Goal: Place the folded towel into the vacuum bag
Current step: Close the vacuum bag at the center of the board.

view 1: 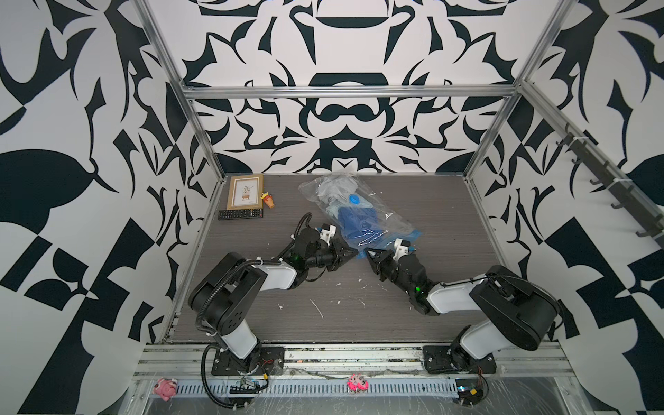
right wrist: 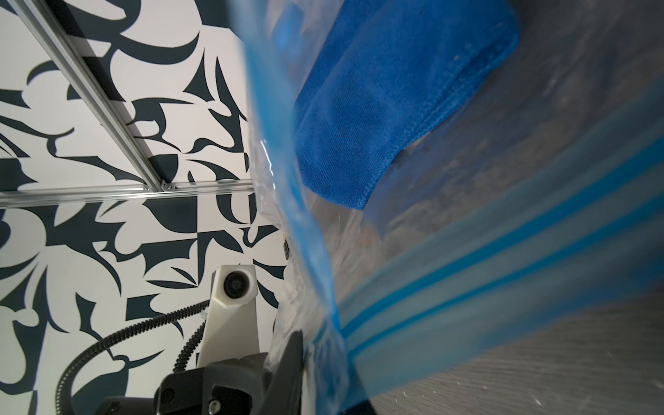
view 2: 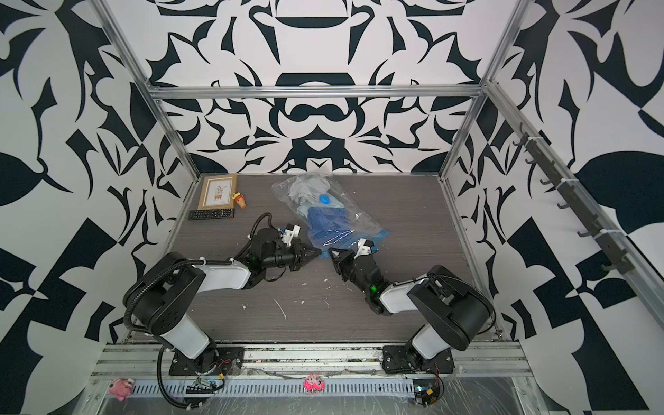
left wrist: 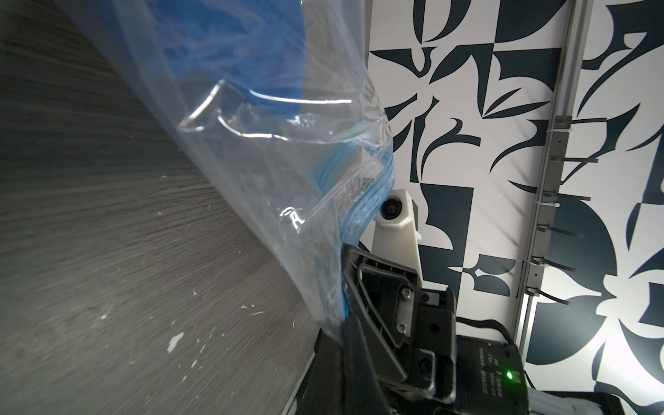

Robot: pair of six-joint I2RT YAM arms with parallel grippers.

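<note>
Surface: a grey wood-grain tabletop (view 1: 323, 309) flecked with white scuffs, boxed in by an aluminium frame and black-and-white patterned wall panels.
Near edge: an aluminium rail carries both arm bases. In front of it, a small pink plush toy (view 1: 165, 390) sits on a slotted cable tray.
Left gripper (view 1: 354, 254): its jaws are pressed together on the clear film at the near corner of the bag mouth. The film rises from them in the left wrist view.
Right gripper (view 1: 367, 251): just beside the left one, tip to tip. Its jaws look drawn together on the bag's blue edge, which runs in between its fingers (left wrist: 377, 294).
Bag mouth: the blue zip-seal strip (right wrist: 467, 258) is held up off the table between the two grippers. Whether it is pressed closed I cannot tell.
Bag: the large clear crinkly plastic vacuum bag (view 1: 388, 215) lies diagonally, from the grippers away toward the back wall.
Towel: the folded blue cloth towel (right wrist: 377, 107) is inside the bag, with its stitched hem short of the zip strip.
Done: the towel appears fully in.
Left: probably only letting go of the mouth and drawing both arms clear.
Deeper in the bag: a round blue valve cap (view 1: 354, 198), then a crumpled pale grey cloth (view 1: 336, 187) at the closed end.
Far left corner: a black remote control (view 1: 240, 214), a small orange toy figure (view 1: 269, 202) and a wooden-framed plant picture (view 1: 245, 191), all well apart from the bag.
</note>
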